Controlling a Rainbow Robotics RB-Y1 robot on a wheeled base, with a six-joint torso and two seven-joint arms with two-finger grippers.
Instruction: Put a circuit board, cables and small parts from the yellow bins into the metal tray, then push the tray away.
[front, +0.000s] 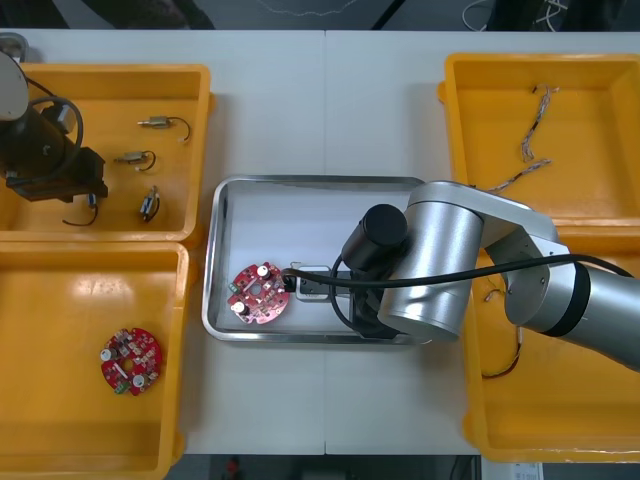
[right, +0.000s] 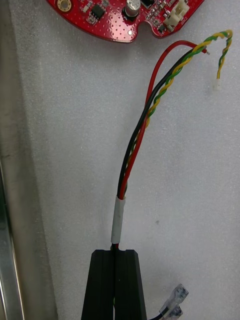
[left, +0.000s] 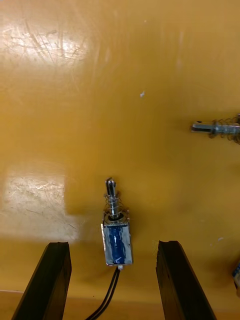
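You are partway through the loading. One circuit board (front: 258, 293) is already lying in the metal tray (front: 225, 200), toward its near-left corner. Your right gripper (right: 116, 255) is reaching over the tray just beside that board. Its fingers (right: 102, 285) are pinching a cable bundle (right: 145, 130) of red, black and yellow-green wires, and the free ends are pointing toward the board. I judge the cable is being delivered and is not yet released.

Your left gripper (left: 112, 247) is hovering over the far-left bin (front: 120, 75) at the far-left corner of the desk (front: 270, 90). Its fingers are standing spread on either side of a small metal part (left: 117, 240) lying on the bin floor, not gripping it.

So the board is done, one cable is arriving, and the small parts and the tray push are waiting. A spare board (front: 130, 360) is sitting in the near-left bin (front: 90, 250).
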